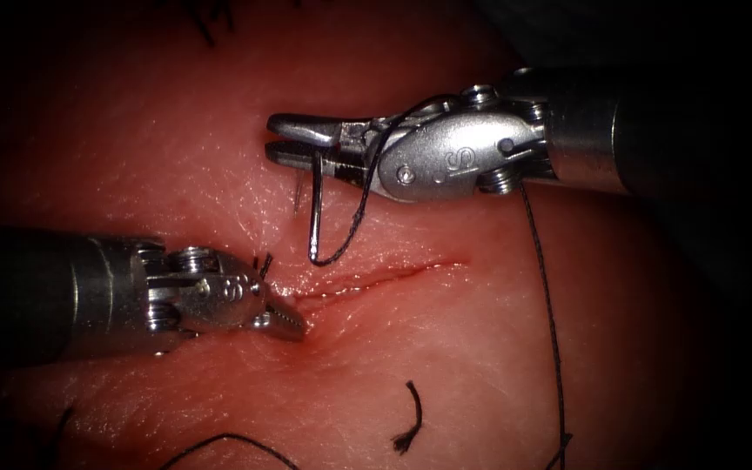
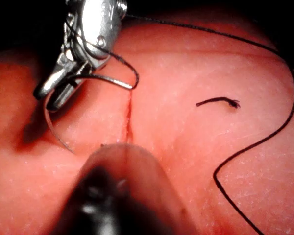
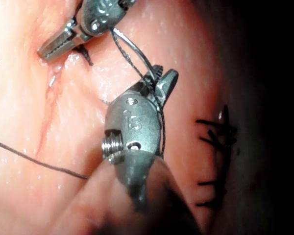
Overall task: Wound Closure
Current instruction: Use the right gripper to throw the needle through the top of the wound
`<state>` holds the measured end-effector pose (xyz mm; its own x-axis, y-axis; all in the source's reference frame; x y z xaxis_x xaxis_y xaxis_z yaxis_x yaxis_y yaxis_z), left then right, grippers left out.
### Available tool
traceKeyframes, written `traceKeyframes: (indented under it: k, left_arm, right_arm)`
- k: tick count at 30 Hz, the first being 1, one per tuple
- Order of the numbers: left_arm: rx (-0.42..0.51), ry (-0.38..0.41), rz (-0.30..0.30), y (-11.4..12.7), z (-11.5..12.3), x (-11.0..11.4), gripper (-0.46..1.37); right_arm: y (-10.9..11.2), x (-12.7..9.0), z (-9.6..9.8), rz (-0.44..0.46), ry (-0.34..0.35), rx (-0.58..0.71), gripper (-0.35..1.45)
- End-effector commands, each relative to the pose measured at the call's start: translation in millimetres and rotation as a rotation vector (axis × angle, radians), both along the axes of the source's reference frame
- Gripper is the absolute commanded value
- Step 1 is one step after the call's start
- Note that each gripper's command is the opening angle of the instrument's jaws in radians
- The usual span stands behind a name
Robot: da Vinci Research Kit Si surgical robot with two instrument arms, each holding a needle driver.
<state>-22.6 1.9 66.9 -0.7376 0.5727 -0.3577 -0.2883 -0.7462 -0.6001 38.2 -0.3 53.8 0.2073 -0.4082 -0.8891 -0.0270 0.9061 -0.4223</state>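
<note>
The field is occupied by the tissue (image 1: 498, 348), pink and moist, with the cut (image 1: 376, 277) running from 9 o'clock to 3 o'clock across its centre. A short cut end of thread (image 1: 411, 418) is seen lying on the surface at 6 o'clock. Finished stitches (image 3: 215, 161) are visible in the right wrist view.

The right claw (image 1: 273, 139) is positioned at 12 o'clock above the cut and is clenched on the needle (image 1: 313, 218). The needle is gripped around the middle of its curve; both ends stick out of the jaws toward the cut, free of the tissue. The thread (image 1: 550, 331) is draped over the tool body and trails toward 5 o'clock.

The left claw (image 1: 293, 326) is placed at 9 o'clock, its tip resting at the left end of the cut. Its jaws appear closed; nothing is seen grasped.
</note>
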Motion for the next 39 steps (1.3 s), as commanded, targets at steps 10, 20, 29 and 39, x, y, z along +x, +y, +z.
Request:
traceKeyframes:
  k: [10,20,29,39]
  left_arm:
    - [-0.036,-0.036,0.033,0.1,-0.2,0.0,-0.35]
    - [-0.068,-0.086,0.016,1.1,-1.7,0.1,-0.35]
    - [-0.112,-0.174,-0.033,2.6,-3.7,-0.9,-0.35]
    - [-0.143,-0.23,-0.092,3.0,-4.5,-2.1,-0.35]
  right_arm:
    - [0.5,0.0,-0.7,0.008,0.005,0.007,-0.35]
    - [1.5,-0.7,-1.1,0.042,0.026,0.007,-0.35]
    - [1.4,-0.9,-2.5,0.03,0.062,0.015,-0.35]
    - [0.4,-2.2,-2.9,-0.026,0.073,0.018,-0.35]
